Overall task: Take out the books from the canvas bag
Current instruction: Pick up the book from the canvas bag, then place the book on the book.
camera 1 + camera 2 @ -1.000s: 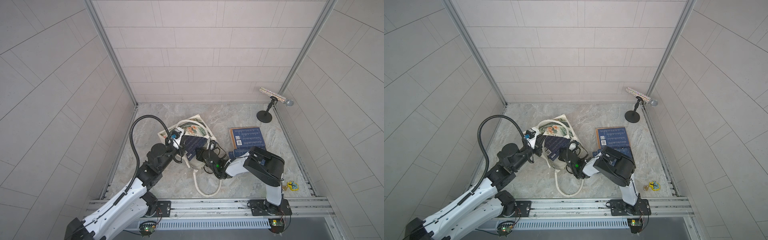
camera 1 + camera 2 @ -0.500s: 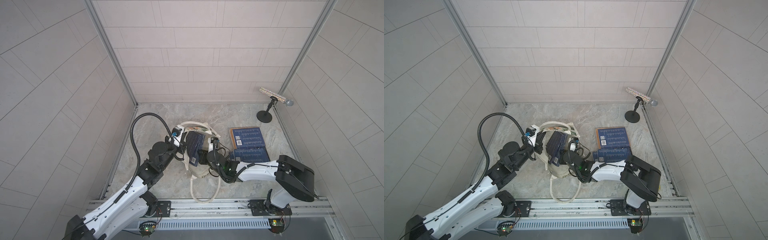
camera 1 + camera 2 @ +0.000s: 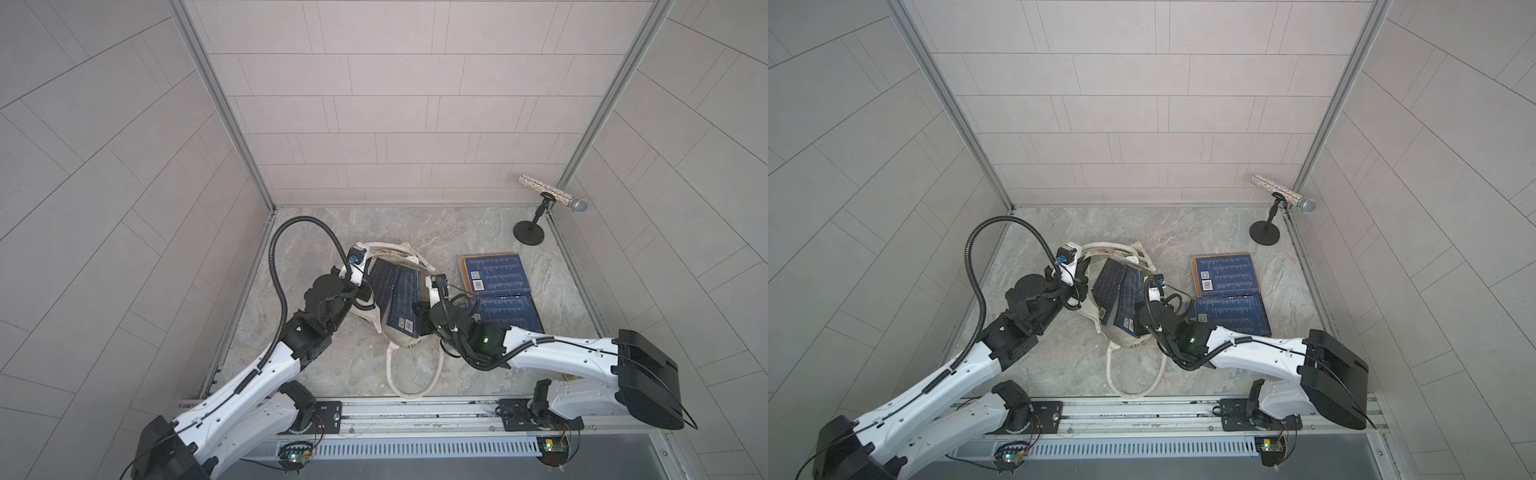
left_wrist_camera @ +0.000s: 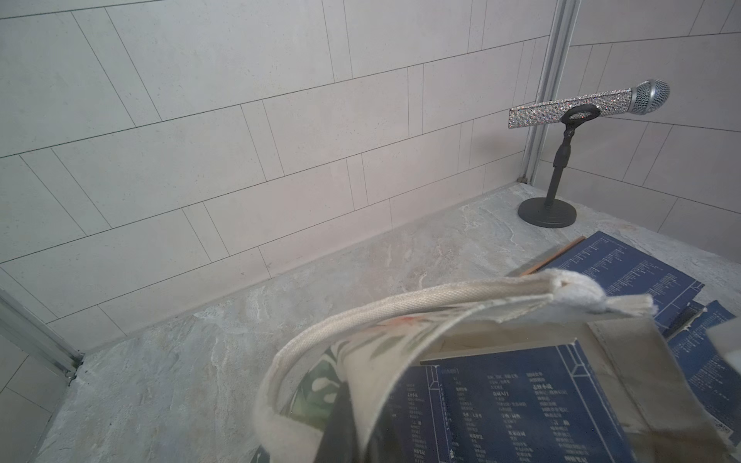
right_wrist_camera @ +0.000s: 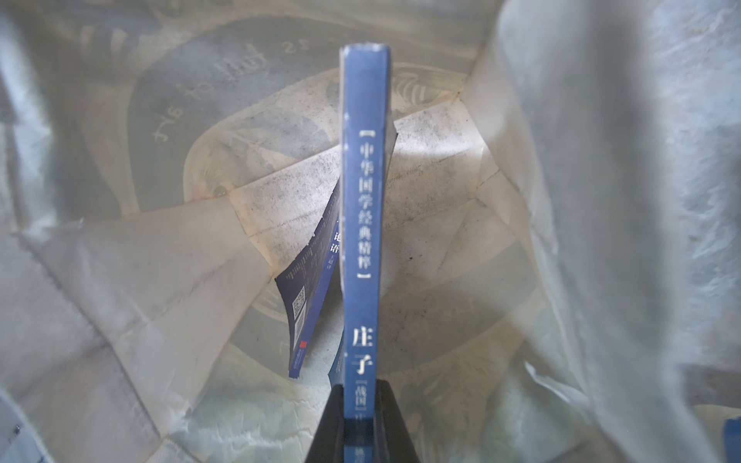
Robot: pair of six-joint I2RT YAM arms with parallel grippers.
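Partway — two navy books (image 3: 494,276) lie out on the table (image 3: 415,232); inside the canvas bag (image 3: 401,337) the right pincer (image 5: 361,391) clamps an upright book (image 5: 365,200) beside a leaning book (image 5: 310,296) — left pincer (image 3: 368,291), closed, pinches the bag rim.

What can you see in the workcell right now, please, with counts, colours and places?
canvas bag: one, cream with green print, mid-table between the arms.
held book: one, navy, inside the bag, spine pinched.
loose book: one, navy, inside the bag beside the held one.
flat books: two, navy, on the table right of the bag; an orange-brown edge shows under the far one.
microphone: one, glittery silver, far right corner.
stand: one, black, under the microphone.
table: one, grey marble.
left gripper: shut on the bag's rim.
right gripper: shut on the held book.
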